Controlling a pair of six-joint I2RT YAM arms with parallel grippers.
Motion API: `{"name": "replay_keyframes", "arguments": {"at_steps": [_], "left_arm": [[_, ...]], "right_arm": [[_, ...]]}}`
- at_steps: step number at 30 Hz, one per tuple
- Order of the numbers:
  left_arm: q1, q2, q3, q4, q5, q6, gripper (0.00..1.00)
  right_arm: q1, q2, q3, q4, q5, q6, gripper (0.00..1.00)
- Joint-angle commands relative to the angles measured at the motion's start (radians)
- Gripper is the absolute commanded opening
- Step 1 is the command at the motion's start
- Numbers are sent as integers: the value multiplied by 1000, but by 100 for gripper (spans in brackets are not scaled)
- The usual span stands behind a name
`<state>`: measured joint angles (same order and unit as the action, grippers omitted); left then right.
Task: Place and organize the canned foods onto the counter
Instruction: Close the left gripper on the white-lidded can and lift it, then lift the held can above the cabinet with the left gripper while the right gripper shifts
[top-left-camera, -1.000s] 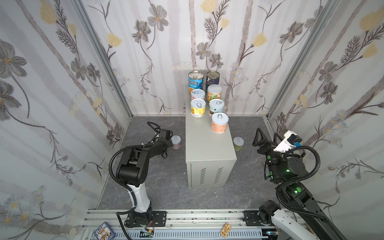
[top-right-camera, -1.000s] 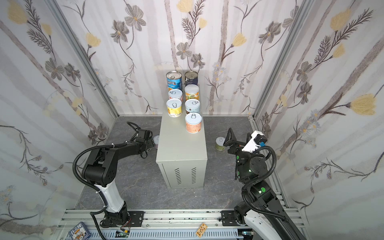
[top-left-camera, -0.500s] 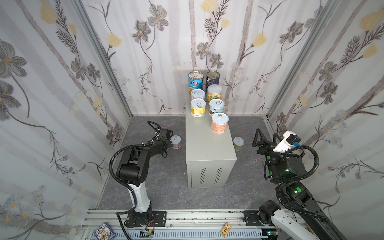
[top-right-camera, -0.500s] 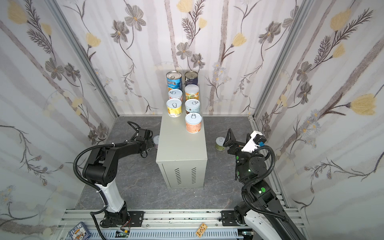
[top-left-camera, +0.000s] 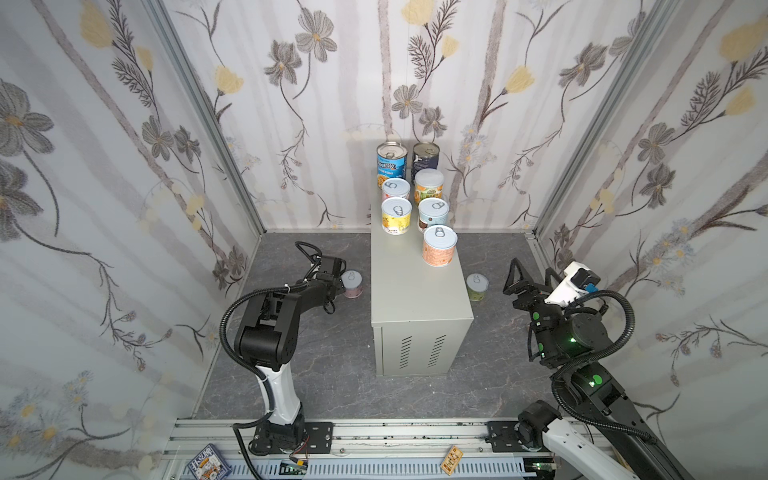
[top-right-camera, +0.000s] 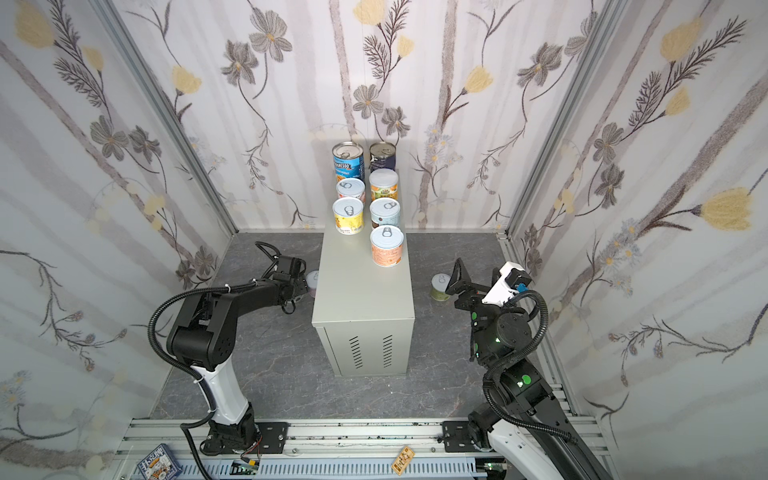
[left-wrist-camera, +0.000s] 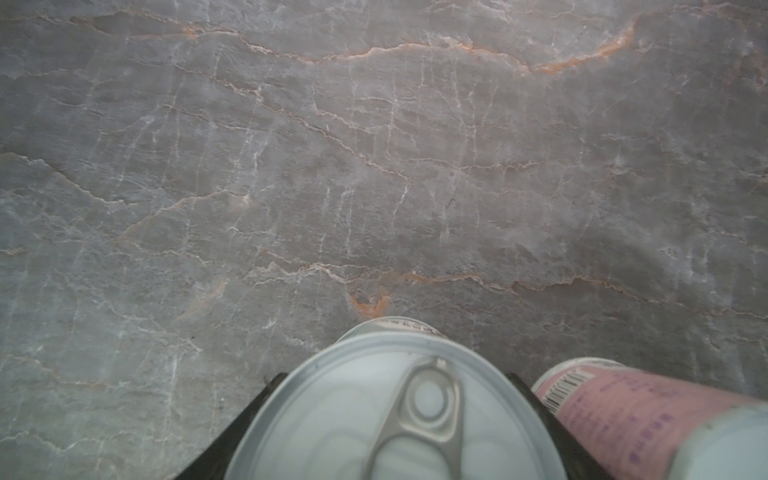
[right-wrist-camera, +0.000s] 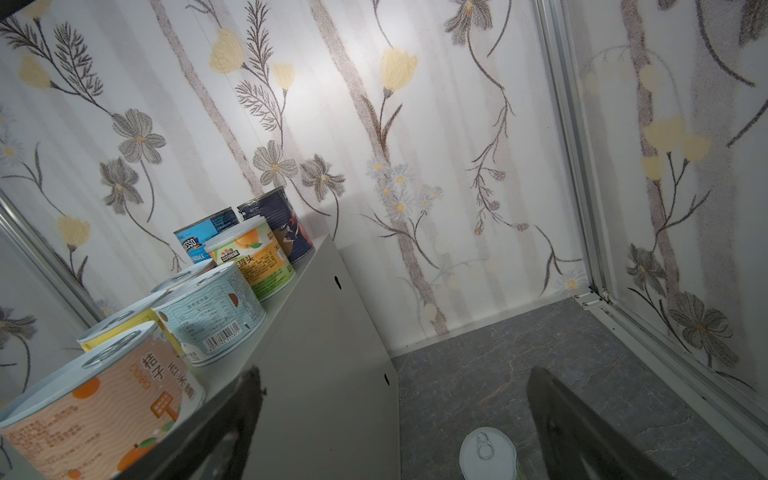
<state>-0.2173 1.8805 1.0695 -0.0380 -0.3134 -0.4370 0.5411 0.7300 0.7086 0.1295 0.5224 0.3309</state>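
A can (left-wrist-camera: 353, 419) was gripped by the left hand (left-wrist-camera: 395, 376); the right hand (right-wrist-camera: 395, 374) was open. The pink can (left-wrist-camera: 623, 407) alongside could be toppled on lifting.

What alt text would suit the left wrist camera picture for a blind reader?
A short can with a white pull-tab lid is gripped between the left tool's fingers, seen from above over a dark grey marbled floor. A pink-labelled can stands beside it.

Counter (top-left-camera: 415, 291) carries seven cans (top-left-camera: 439, 246); floor (top-left-camera: 332, 365) carries others (top-left-camera: 476, 287).
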Motion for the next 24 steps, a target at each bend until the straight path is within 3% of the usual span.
{"name": "replay_keyframes", "arguments": {"at_steps": [1, 4, 9, 13, 18, 24], "left_arm": [[0, -1, 1, -20, -3, -15, 67], [0, -4, -1, -21, -4, -11, 57], [1, -40, -26, -29, -3, 3, 39], [0, -93, -54, -37, 0, 12, 26], [1, -170, -76, -75, 7, 21, 4], [1, -294, -118, -96, 18, 41, 0]], "right_arm": [[0, -1, -2, -6, 1, 2, 100], [0, 2, 0, 3, -38, -12, 100], [0, 37, 13, 42, -257, -47, 100], [1, 89, 32, 52, -384, -62, 100], [4, 140, 74, 87, -513, -74, 100], [8, 178, 86, 104, -624, -93, 100]]}}
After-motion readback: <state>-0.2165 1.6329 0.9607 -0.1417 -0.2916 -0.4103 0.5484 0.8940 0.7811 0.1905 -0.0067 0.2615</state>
